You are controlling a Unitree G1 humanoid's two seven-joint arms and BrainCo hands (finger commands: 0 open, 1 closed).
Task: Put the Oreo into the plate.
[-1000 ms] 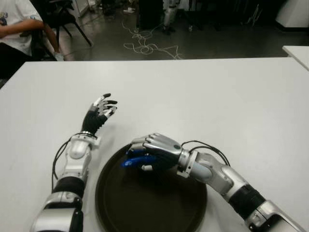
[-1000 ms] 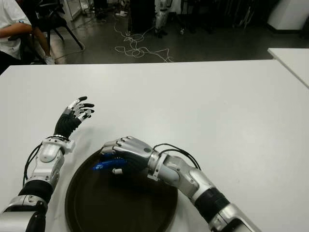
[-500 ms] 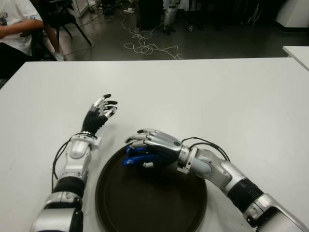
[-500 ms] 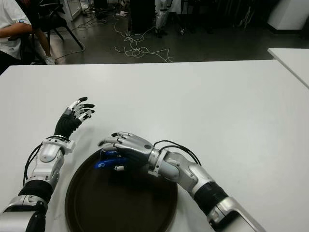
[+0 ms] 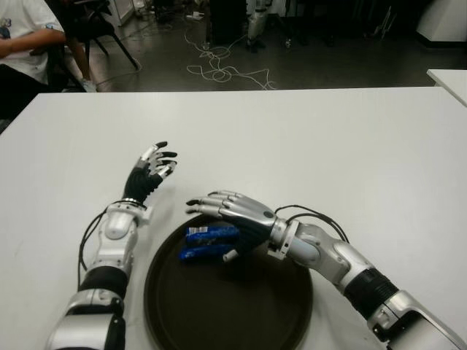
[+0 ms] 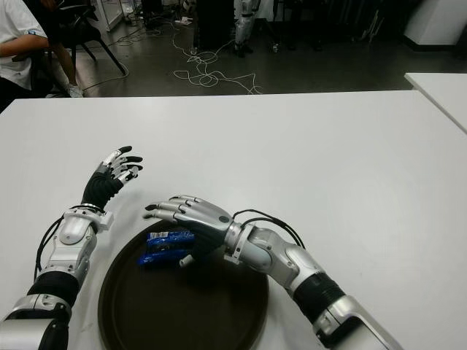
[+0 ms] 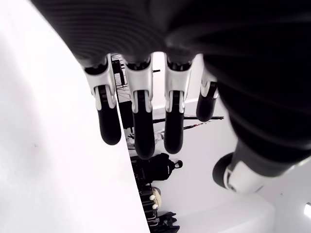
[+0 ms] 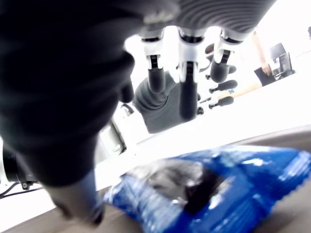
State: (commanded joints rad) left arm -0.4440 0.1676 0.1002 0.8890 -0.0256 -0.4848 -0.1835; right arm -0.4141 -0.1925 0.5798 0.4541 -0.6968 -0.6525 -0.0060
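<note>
Oreo pack (image 5: 210,243) lies in plate (image 5: 241,321), far-left part. Right hand (image 5: 232,215) over it, fingers spread, gripping nothing. Left hand (image 5: 151,171) idle, fingers relaxed, over bench (image 5: 328,146) left of plate. Pack prob light, crinkly, slippery, contents fragile; grip across mid.

Oreo pack (image 5: 209,243): glossy blue wrapper, probably plastic film. Plate (image 5: 226,313): dark brown, smooth, matt sheen. Table (image 5: 328,146): smooth matt white. Right hand (image 5: 232,219) and left hand (image 5: 149,171): silvery shells, black fingertips.
</note>
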